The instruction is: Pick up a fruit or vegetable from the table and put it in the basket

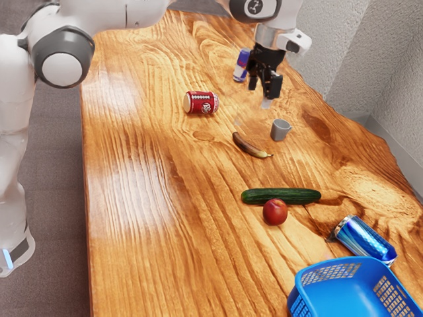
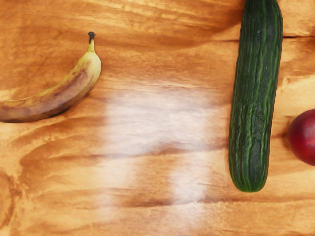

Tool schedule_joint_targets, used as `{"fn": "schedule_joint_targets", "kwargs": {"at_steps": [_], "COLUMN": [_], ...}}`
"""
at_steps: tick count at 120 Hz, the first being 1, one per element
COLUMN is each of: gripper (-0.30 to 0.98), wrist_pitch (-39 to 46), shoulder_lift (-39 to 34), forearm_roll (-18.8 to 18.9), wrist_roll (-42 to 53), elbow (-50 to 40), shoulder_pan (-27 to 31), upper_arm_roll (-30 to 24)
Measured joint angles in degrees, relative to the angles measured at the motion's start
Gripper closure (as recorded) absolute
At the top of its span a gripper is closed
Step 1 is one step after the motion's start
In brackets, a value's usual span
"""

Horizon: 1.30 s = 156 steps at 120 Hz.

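Banana (image 1: 248,144), cucumber (image 1: 281,196) and red fruit (image 1: 275,212) all lie on the wooden table (image 1: 132,264), outside the blue basket (image 1: 330,267). Clock directions here are those of the exterior view, twelve at its top. The basket stands at five o'clock from the claw (image 1: 262,94), well apart from it, cut by the lower edge; bare blue floor shows inside. A grey cup (image 1: 279,131) stands upright near the banana, its handle toward three o'clock; what it holds I cannot tell.

The arm (image 1: 112,14) comes in from ten o'clock, its hand above the table, pointing down. The claw's fingers stand apart with nothing between them: it is open.

From the claw, the banana lies at six o'clock, the nearest of the three; the cucumber lies farther out, also at six, with the red fruit just beyond. In the wrist view a narrow strip of wood separates cucumber and red fruit, and a wider one separates cucumber and banana.
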Motion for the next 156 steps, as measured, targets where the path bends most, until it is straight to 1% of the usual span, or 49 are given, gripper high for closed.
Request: {"fn": "schedule_joint_targets", "kwargs": {"at_steps": [6, 13, 42, 50, 55, 60, 67, 78, 83, 90, 103, 116, 128, 146, 156], "gripper": [0.00, 0.00, 0.00, 0.00, 0.00, 0.00, 0.00, 0.00, 0.00, 0.00, 0.00, 0.00, 0.00, 0.00, 0.00], "wrist_pitch": [-1.59, -3.02, -6.01, -6.98, -7.59, -7.54, -7.33, -6.92, -6.73, -5.88, -2.76, -0.37, 1.21, 4.34, 7.16], "shoulder_lift": [2.89, 4.14, 4.76, 3.72, 3.02, 2.76, 2.99, 3.28, 3.38, 4.31, 12.06, 17.03, 17.45, 17.19, 14.75], "forearm_roll": [-1.45, -2.51, -3.94, -4.12, -4.74, -5.36, -6.09, -7.19, -7.41, -6.65, -4.21, -1.99, -1.06, -0.88, -0.79], "wrist_roll": [0.27, 0.54, 1.48, 1.66, 1.74, 1.49, 0.84, -0.66, -1.52, -2.84, -4.97, -6.81, -8.27, -10.17, -11.13], "elbow": [4.98, 7.11, 8.21, 12.71, 17.26, 19.57, 20.59, 20.93, 20.93, 19.77, 16.81, 16.33, 12.31, 5.94, 0.36], "shoulder_pan": [0.66, 0.62, 0.48, 0.57, 0.70, 0.56, 0.32, 0.39, 0.40, -0.10, -0.29, -1.01, -2.40, -4.30, -5.96], "upper_arm_roll": [3.24, 4.60, 5.29, 5.45, 4.61, 2.59, 1.06, 0.25, -0.18, -1.17, -1.71, -3.69, -6.65, -7.49, -7.55]}}
